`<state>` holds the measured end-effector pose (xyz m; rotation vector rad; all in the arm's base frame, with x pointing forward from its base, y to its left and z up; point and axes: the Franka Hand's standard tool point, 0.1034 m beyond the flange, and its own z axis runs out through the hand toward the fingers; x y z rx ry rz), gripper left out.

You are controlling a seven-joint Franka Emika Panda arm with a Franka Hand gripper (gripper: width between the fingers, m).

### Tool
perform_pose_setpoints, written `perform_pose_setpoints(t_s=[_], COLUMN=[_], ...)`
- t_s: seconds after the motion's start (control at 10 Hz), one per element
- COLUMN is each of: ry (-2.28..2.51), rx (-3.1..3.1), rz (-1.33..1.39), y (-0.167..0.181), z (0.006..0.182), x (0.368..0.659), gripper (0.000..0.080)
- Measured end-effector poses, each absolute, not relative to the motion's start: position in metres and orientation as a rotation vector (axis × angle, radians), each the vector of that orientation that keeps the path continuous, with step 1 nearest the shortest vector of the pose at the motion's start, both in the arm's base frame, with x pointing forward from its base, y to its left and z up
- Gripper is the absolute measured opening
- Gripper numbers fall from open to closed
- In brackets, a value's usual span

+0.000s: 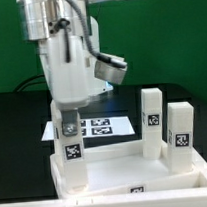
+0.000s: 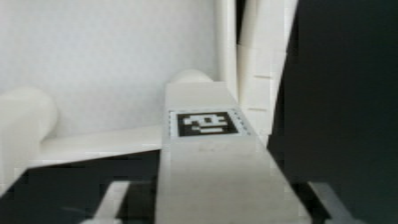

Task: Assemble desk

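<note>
The desk's white square panel (image 1: 116, 174) lies at the front of the exterior view. A white block leg (image 1: 69, 144) with tags stands upright at the corner of the panel on the exterior view's left. My gripper (image 1: 68, 118) is down over its upper part and shut on it. In the wrist view the same leg (image 2: 210, 125) runs between my fingers (image 2: 121, 200) toward the panel (image 2: 107, 60), with one tag facing the camera. Two more legs stand upright on the exterior view's right, one (image 1: 153, 118) further back and one (image 1: 181, 136) nearer.
The marker board (image 1: 101, 125) lies flat on the black table behind the panel. The arm's white body fills the upper part of the exterior view's left. A rounded white shape (image 2: 22, 120) shows at the edge of the wrist view.
</note>
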<state>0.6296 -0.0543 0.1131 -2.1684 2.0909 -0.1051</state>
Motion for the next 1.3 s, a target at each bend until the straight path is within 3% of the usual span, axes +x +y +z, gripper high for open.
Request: perform_pose_setpoints(t_s=[0.2, 0.4, 0.5, 0.6, 0.9, 1.2, 1.3], ry=[2.056, 1.699, 1.458, 1.305, 1.081, 0.312, 0.381], rx=[-2.205, -2.545, -2.702, -2.788, -2.887, -3.101, -3.091], rz=[-0.109, -0.088, -0.085, -0.079, -0.098, -0.15, -0.145], y=[-0.054, -0.055, -0.053, -0.048, -0.046, -0.051, -0.05], z=[0.113, 0.11, 0.109, 0.11, 0.112, 0.123, 0.121], x=[0.63, 0.623, 0.622, 0.621, 0.622, 0.632, 0.631], gripper=[0.0291, 0.0535, 0.0535, 0.0626, 0.0649, 0.0649, 0.0649])
